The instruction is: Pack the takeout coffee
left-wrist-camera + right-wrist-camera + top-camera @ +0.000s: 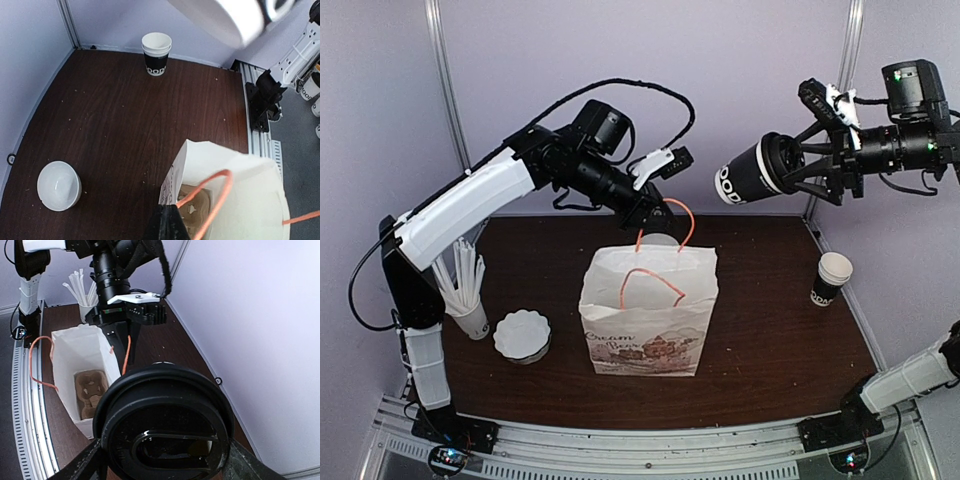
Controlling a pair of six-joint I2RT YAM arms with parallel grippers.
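Takeout coffee (pixel 750 172) is hanging sideways in the air with the right tool (pixel 792 162) pinching it, the left tool (pixel 657 220) is pinching the top edge of the paper bag (pixel 650 300), and packing is not done yet.

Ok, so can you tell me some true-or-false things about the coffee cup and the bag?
1. The right gripper holds the takeout coffee up in the air. True.
2. The coffee is already inside the white bag. False: it is outside, up to the bag's right.
3. A brown carrier lies in the bag. True.
4. The left gripper is wide open. False: it is shut on the bag's top edge.
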